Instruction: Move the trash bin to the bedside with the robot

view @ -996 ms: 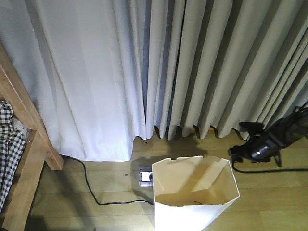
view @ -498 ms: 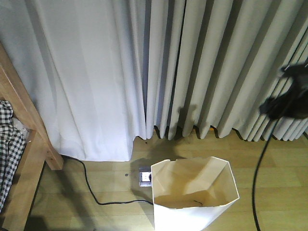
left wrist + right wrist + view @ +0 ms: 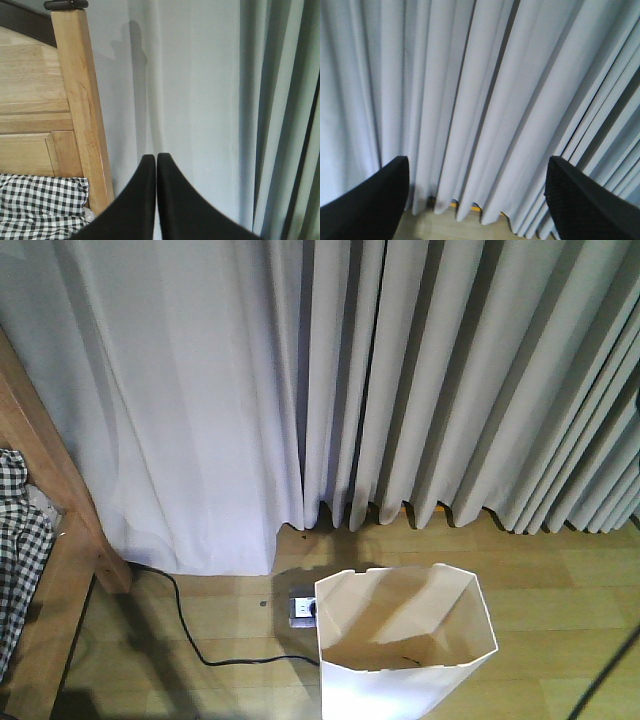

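The bin (image 3: 405, 640) stands upright on the wooden floor (image 3: 560, 590) near the bottom edge of the front view, open top showing its cream inside, with a power strip (image 3: 303, 609) touching or just behind its left rim and a black cable (image 3: 190, 635) trailing left from there toward the bed (image 3: 40, 530). The bed's wooden frame and checked bedding sit at the left edge, well apart from the bin, with bare floor between. A second ago the right arm hung low just right of the bin; half a second ago it had lifted up against the curtain (image 3: 350, 380); now it is gone from the front view, leaving only a thin dark line at the lower right corner. The bin has not shifted across these moments. The right gripper (image 3: 475, 200) is spread wide and holds nothing, facing the curtain. The left gripper (image 3: 156, 165) has its fingers pressed together, empty, pointing at the curtain just right of the bedpost (image 3: 82, 100). By my reading the bin is released, and whether this spot counts as bedside is doubtful.
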